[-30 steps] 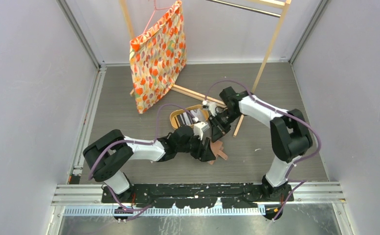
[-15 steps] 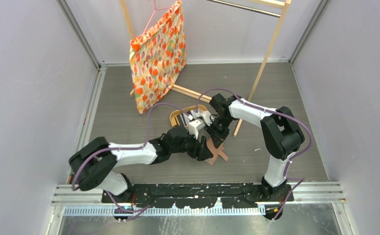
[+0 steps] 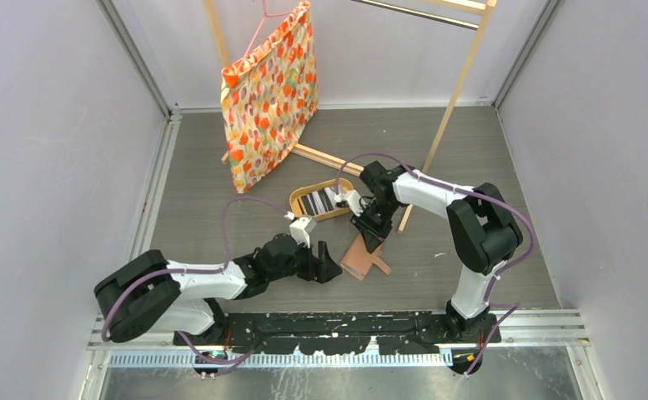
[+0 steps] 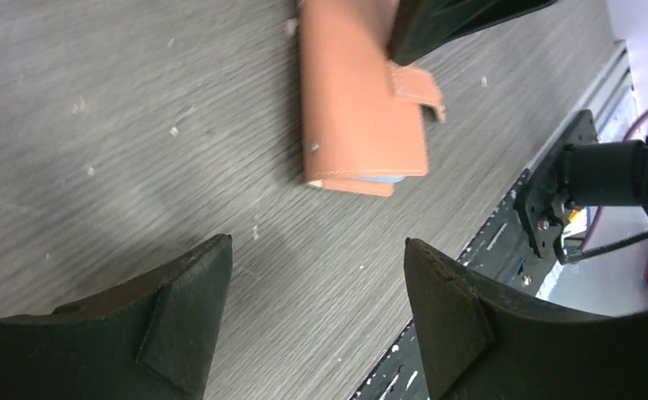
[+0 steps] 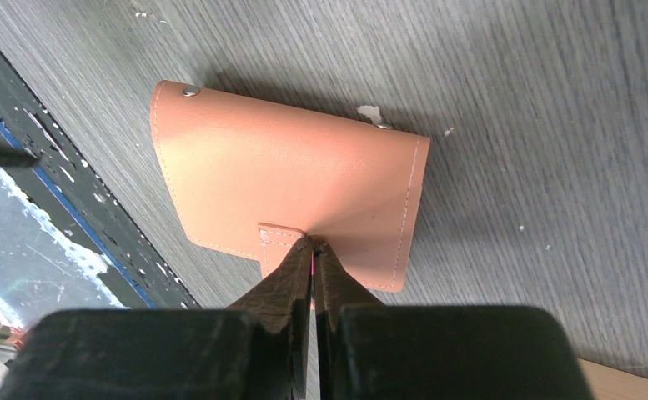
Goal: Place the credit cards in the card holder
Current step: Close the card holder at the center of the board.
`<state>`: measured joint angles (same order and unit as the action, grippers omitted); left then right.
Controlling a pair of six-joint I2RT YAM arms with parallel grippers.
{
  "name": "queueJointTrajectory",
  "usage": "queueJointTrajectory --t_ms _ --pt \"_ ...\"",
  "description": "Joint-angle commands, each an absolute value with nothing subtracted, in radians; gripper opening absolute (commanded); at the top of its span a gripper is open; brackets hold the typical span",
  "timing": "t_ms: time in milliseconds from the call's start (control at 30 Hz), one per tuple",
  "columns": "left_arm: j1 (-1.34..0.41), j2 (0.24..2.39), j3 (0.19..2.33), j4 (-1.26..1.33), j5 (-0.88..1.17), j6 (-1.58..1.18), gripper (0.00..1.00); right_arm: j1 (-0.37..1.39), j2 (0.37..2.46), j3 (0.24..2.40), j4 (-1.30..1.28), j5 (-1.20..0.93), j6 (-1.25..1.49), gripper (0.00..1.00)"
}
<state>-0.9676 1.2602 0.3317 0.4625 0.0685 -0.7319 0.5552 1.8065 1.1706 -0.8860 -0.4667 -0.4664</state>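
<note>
Card holder (image 5: 287, 183) looks light and floppy; right jaws pinch its six-o'clock snap tab (image 5: 280, 239), left jaws spread empty.

Card holder (image 3: 364, 257): salmon-tan, light-blue sliver at one edge. Credit cards (image 3: 320, 201): black, white, grey stripes, in tan wooden tray (image 3: 293, 202). Far-left bag (image 3: 268, 96): orange, yellow, white blotches. Table (image 3: 212, 192): grey wood grain.

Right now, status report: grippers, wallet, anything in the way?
Left gripper open, empty, clear of wallet. Right gripper shut, tips at the tab. Wallet folded shut, flat on table. Cards in tray; nothing blocking.
</note>
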Motion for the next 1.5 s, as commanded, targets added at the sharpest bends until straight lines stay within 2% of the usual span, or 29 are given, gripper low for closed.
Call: queueJointTrajectory --t_ms 0,200,400,600,767,1033,1167,1267,1367,1467 --pt "-0.966 1.321 0.312 0.630 0.013 -0.906 0.77 0.560 1.795 1.137 -0.864 -0.430 -0.534 0.09" --pt "-0.963 1.448 0.334 0.693 0.022 -1.115 0.76 0.559 1.786 1.118 -0.868 -0.451 -0.592 0.10" --pt "-0.965 1.607 0.330 0.871 0.049 -1.274 0.75 0.560 1.790 1.099 -0.868 -0.440 -0.648 0.10" --pt "-0.976 1.677 0.317 0.924 0.015 -1.324 0.72 0.558 1.770 1.075 -0.867 -0.471 -0.701 0.10" --pt "-0.981 1.757 0.346 0.998 0.050 -1.348 0.66 0.559 1.753 1.072 -0.867 -0.492 -0.707 0.10" --pt "-0.986 1.926 0.370 1.186 0.073 -1.386 0.46 0.559 1.737 1.071 -0.864 -0.507 -0.709 0.10" --pt "-0.986 1.966 0.398 1.224 0.100 -1.347 0.21 0.558 1.721 1.077 -0.870 -0.526 -0.707 0.10" --pt "-0.986 1.958 0.406 1.221 0.121 -1.300 0.08 0.554 1.695 1.101 -0.902 -0.547 -0.707 0.10" --pt "-0.985 1.882 0.401 1.150 0.130 -1.230 0.03 0.533 1.634 1.133 -0.948 -0.573 -0.710 0.13" --pt "-0.985 1.742 0.404 0.974 0.139 -1.110 0.01 0.486 1.547 1.166 -1.029 -0.647 -0.756 0.16"
